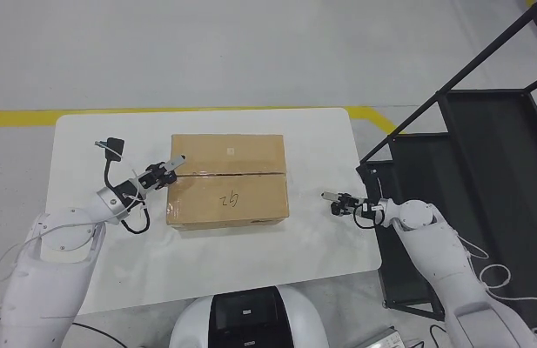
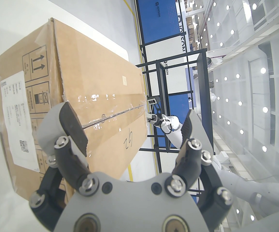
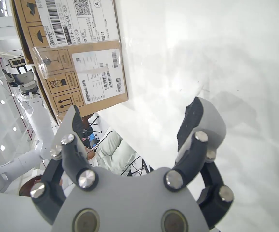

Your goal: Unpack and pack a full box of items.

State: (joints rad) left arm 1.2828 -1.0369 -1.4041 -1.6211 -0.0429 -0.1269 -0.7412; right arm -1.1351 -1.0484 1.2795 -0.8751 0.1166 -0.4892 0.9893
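1. The left gripper (image 1: pixel 168 167) has its jaws spread wide. It sits at the left short end of the box (image 1: pixel 229 187), level with the top edge where the taped seam (image 1: pixel 229 174) ends.
2. In the left wrist view, one of its fingers (image 2: pixel 71 126) overlaps the box's end edge right by the seam, while the other stands clear of the cardboard. I cannot tell whether the nearer pad is pressing on the box.
3. The right gripper (image 1: pixel 331 198) is also opened wide and holds nothing. It hangs low over the table (image 1: pixel 320 139), near the box's right short end but apart from it, its fingers aimed toward that end.
4. The box stands in the middle of the table, closed and flat on its base. Its long axis runs across the table from the robot's left to its right, with one short end facing each gripper.
5. The seam runs along that long axis, down the middle of the top between the two shut flaps, and a handwritten mark (image 1: pixel 231 199) is on the nearer flap.
6. White printed labels (image 3: pixel 79 18) cover much of the right end face.
7. A black rack (image 1: pixel 477 174) stands just beyond the table's right side.
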